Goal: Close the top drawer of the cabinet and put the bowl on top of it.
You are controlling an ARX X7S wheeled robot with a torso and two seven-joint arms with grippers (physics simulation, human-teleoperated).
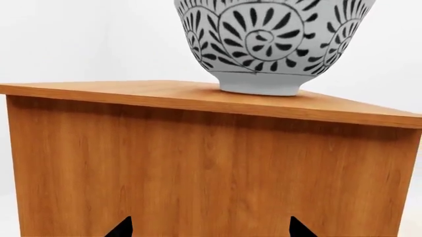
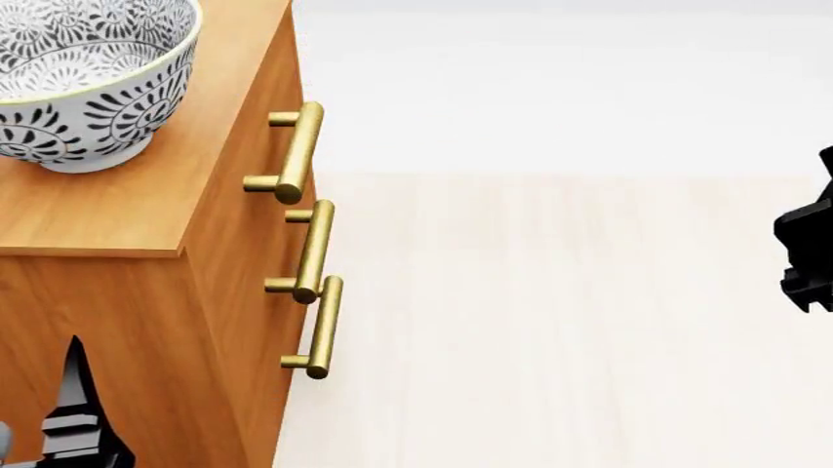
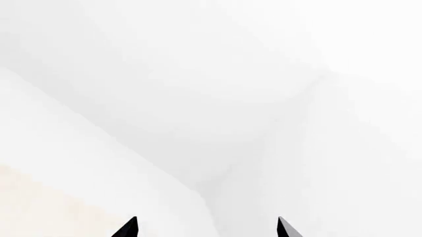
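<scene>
The white bowl [image 2: 78, 83] with its dark leaf pattern stands upright on the flat top of the orange-brown cabinet [image 2: 124, 210], near the back left. The top drawer [image 2: 269, 107] lies flush with the two fronts below it, its brass handle [image 2: 298, 151] in line with theirs. My left gripper [image 2: 74, 395] is low beside the cabinet's side wall, open and empty. In the left wrist view its tips [image 1: 211, 229] face the cabinet side [image 1: 197, 163], with the bowl [image 1: 270, 44] above. My right gripper [image 2: 810, 253] hangs at the far right, open [image 3: 207, 228] and empty.
Two lower drawers with brass bar handles [image 2: 312, 252] [image 2: 323, 327] sit under the top one. Pale wood floor [image 2: 547, 322] stretches in front of the cabinet. The right wrist view shows only white wall and a strip of floor.
</scene>
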